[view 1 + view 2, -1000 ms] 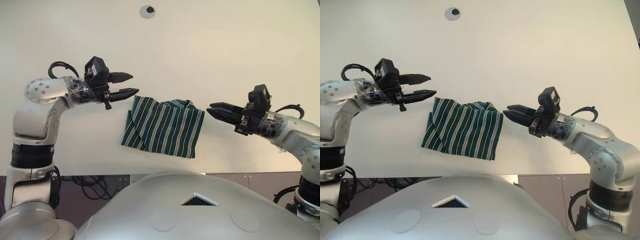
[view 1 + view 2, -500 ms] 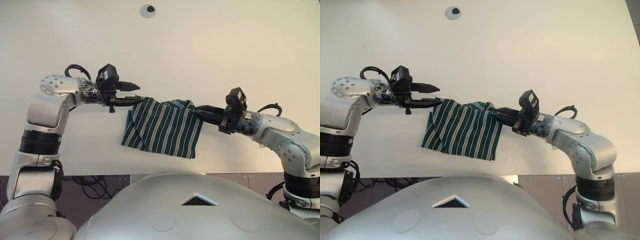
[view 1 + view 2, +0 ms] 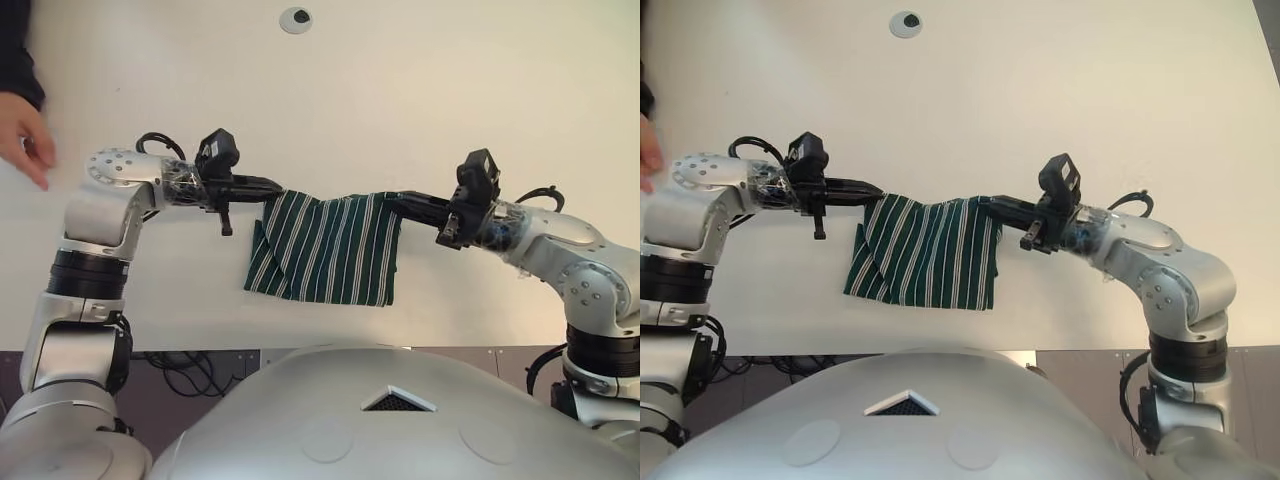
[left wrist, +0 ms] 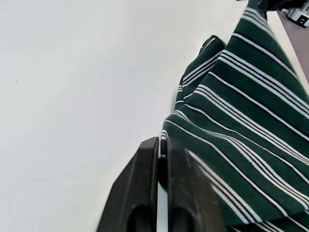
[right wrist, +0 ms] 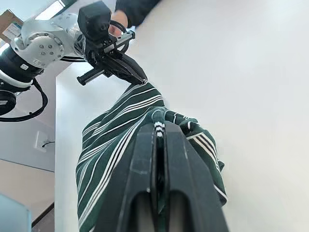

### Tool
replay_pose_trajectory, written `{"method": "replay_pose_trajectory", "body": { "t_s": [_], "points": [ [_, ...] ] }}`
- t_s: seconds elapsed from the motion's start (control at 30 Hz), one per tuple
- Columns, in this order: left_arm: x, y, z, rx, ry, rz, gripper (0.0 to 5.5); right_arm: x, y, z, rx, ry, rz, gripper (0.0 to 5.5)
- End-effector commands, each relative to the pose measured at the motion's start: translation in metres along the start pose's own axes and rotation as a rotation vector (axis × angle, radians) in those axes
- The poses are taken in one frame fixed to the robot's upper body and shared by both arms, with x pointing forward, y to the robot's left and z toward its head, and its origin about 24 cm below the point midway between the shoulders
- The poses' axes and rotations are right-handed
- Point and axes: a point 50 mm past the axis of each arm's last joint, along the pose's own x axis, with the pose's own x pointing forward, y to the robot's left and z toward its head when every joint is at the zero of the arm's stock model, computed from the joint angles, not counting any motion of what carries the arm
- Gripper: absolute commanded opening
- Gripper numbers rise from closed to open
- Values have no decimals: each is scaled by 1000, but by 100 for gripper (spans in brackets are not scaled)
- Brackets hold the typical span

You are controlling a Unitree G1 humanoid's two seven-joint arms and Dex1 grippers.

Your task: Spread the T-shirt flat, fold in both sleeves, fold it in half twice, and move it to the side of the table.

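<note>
T-shirt (image 3: 322,250), dark green w/ white stripes, folded: light, limp, likely sags if lifted. Left tool (image 3: 274,187) & right tool (image 3: 393,198) each pinch one corner; cloth spans between them.

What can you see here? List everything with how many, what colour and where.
table: one, white, in front of the robot.
T-shirt: one, dark green with white stripes, middle of the table, folded, two far corners held.
round fitting: one, grey, set in the table's far side.
cables: several, black, below the table's near edge, on the left.
left gripper: one, black, shut on the T-shirt's far left corner.
right gripper: one, black, shut on the T-shirt's far right corner.
</note>
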Motion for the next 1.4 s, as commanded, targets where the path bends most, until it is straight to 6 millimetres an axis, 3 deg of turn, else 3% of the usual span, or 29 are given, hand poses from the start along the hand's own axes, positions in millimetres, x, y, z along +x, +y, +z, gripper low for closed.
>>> {"method": "replay_pose_trajectory", "body": {
  "t_s": [0.03, 0.23, 0.43, 0.53, 0.6, 0.8, 0.97, 1.13, 1.27, 1.37, 1.4],
  "points": [
    [-6, 3, 1, 10, 20, 5, 3, 5, -7, 5, -10, -30, -38, 0],
    [-9, 10, -9, -29, -31, 93, 3, 26, -36, -10, -23, -29, -221, 0],
    [-19, 15, -18, -46, -145, 237, 3, 53, -49, -30, -58, -94, -348, 0],
    [-16, 18, -12, -27, -214, 269, 3, 54, -53, -23, -72, -198, -405, 0],
    [-18, 23, 3, -25, -299, 313, 3, 54, -55, -14, -85, -253, -431, 0],
    [-10, 30, -30, 5, -108, 378, 3, 71, -67, -22, -131, -194, -480, 0],
    [4, 42, -39, 27, -78, 446, 3, 83, -65, -21, -142, -186, -447, 0],
    [9, 46, -32, -43, -163, 455, 0, 69, -66, 0, -144, -316, -477, 80],
    [4, 50, -34, -56, -169, 530, 56, 52, -67, 14, -227, -350, -520, 140],
    [-9, 52, -33, -72, -210, 600, 100, 36, -73, 24, -273, -361, -567, 144],
    [-15, 54, -29, -67, -242, 631, 115, 39, -66, 26, -260, -358, -500, 144]
  ]
}}
